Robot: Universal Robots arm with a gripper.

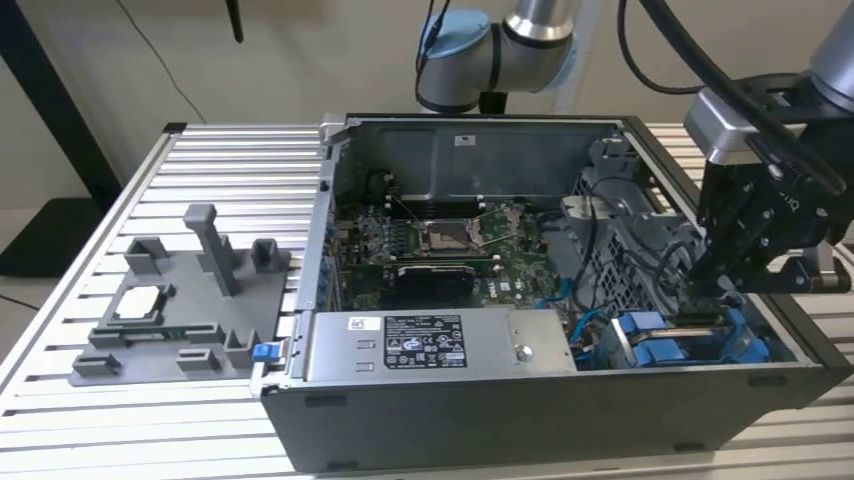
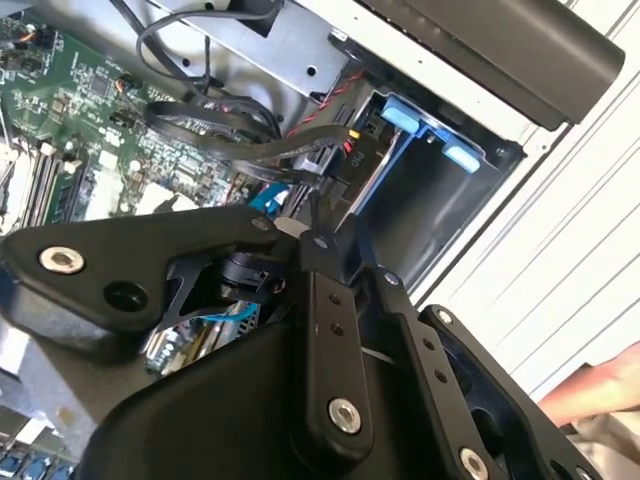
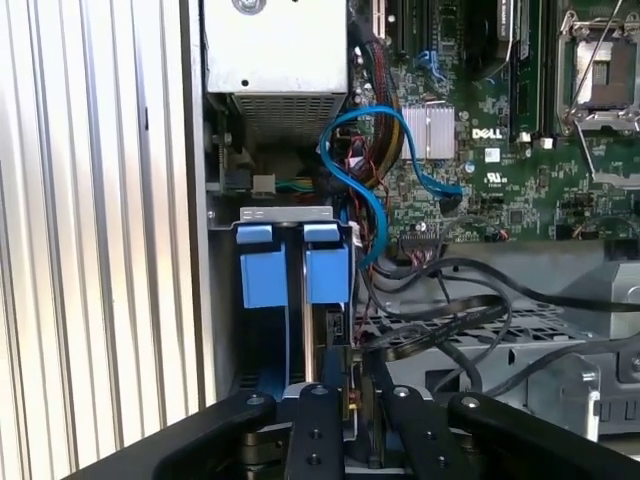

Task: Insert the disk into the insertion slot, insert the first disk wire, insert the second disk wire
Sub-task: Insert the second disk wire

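The open computer case (image 1: 534, 300) is sitting on the slatted metal table (image 1: 80, 280), with a grey fixture block (image 1: 187, 300) lying on the table toward the exterior view's left. The arm is reaching down into the case at the exterior view's right, and the tool (image 1: 714, 290) is hanging over the drive bay corner. In the exterior view the blue plastic carriers (image 1: 667, 345) are sitting in the insertion slot (image 1: 721, 335) near the front corner of the case. In the first wrist view two blue carrier fronts (image 3: 295, 265) are standing side by side in the slot, and the disk (image 3: 335, 330) is showing as a dark edge just beside the inner carrier, already seated in the bay. The tool (image 3: 352, 400) is standing with its fingers drawn close together on a small dark wire plug (image 3: 350, 375) at the rear edge of the disk. In the second wrist view the tool (image 2: 300, 228) is pointing at the disk connector area (image 2: 355, 155), where black cables (image 2: 230, 125) are running to the disk. A light blue cable (image 3: 365, 170) is looping over the green circuit board (image 3: 480, 130). A person's hand (image 2: 590, 390) is showing beside the case in the second wrist view.
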